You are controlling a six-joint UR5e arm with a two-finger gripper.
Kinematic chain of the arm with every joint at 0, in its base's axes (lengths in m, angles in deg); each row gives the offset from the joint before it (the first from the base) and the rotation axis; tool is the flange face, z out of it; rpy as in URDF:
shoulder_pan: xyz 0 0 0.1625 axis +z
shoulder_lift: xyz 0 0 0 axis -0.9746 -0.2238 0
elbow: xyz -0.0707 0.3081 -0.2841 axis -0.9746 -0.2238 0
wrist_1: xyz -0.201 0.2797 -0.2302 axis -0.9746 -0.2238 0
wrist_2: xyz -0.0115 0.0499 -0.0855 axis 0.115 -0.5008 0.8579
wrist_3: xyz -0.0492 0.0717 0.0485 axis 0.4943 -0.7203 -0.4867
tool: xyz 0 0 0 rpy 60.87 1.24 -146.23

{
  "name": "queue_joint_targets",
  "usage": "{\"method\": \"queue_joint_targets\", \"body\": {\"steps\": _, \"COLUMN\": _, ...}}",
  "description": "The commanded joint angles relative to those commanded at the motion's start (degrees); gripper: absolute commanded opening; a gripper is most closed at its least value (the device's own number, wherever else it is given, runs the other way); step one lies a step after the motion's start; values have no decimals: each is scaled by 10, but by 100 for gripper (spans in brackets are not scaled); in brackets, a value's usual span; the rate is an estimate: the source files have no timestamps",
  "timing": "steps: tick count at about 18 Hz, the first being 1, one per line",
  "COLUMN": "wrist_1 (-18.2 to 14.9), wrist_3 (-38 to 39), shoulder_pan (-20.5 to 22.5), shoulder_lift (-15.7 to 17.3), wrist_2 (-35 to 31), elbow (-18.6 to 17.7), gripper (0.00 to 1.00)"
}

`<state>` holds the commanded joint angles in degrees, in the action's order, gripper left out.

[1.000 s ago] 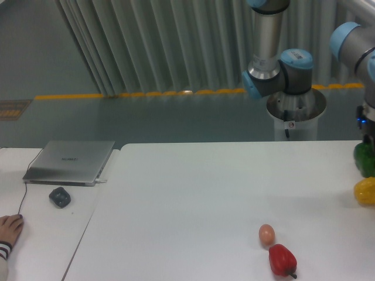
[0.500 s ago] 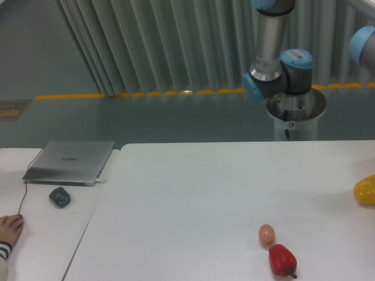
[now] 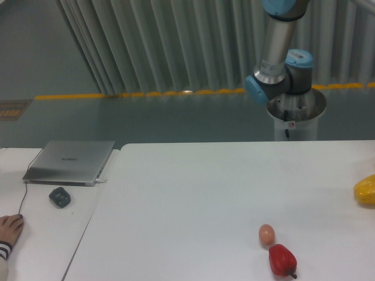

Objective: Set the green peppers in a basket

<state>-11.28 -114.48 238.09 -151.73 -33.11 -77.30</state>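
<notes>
On the table (image 3: 193,193), an egg (image 3: 266,234) is set just behind and left of the pepper (image 3: 282,260) near the front edge. Another pepper (image 3: 365,190) is placed well right of the egg. A laptop (image 3: 70,161) and mouse (image 3: 60,196) are found far left of it.

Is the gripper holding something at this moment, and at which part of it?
It cannot be told: the gripper is outside the picture, and no green pepper is visible. Only the arm shows.
</notes>
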Motion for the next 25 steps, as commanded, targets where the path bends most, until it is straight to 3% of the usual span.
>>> {"method": "queue_joint_targets", "body": {"steps": 2, "wrist_1": 11, "wrist_3": 3, "shoulder_pan": 0, "shoulder_lift": 0, "wrist_2": 0, "elbow": -1, "gripper": 99}}
{"method": "queue_joint_targets", "body": {"steps": 9, "wrist_1": 11, "wrist_3": 2, "shoulder_pan": 4, "shoulder_lift": 8, "wrist_2": 5, "elbow": -1, "gripper": 100}}
{"method": "queue_joint_targets", "body": {"steps": 16, "wrist_1": 11, "wrist_3": 18, "shoulder_pan": 1, "shoulder_lift": 18, "wrist_2": 80, "elbow": -1, "gripper": 100}}
{"method": "queue_joint_targets", "body": {"steps": 19, "wrist_1": 7, "wrist_3": 62, "shoulder_pan": -17, "shoulder_lift": 26, "wrist_2": 119, "elbow": -1, "gripper": 100}}
{"method": "queue_joint_targets", "body": {"steps": 25, "wrist_1": 4, "wrist_3": 113, "shoulder_pan": -72, "shoulder_lift": 38, "wrist_2": 113, "elbow": -2, "gripper": 100}}
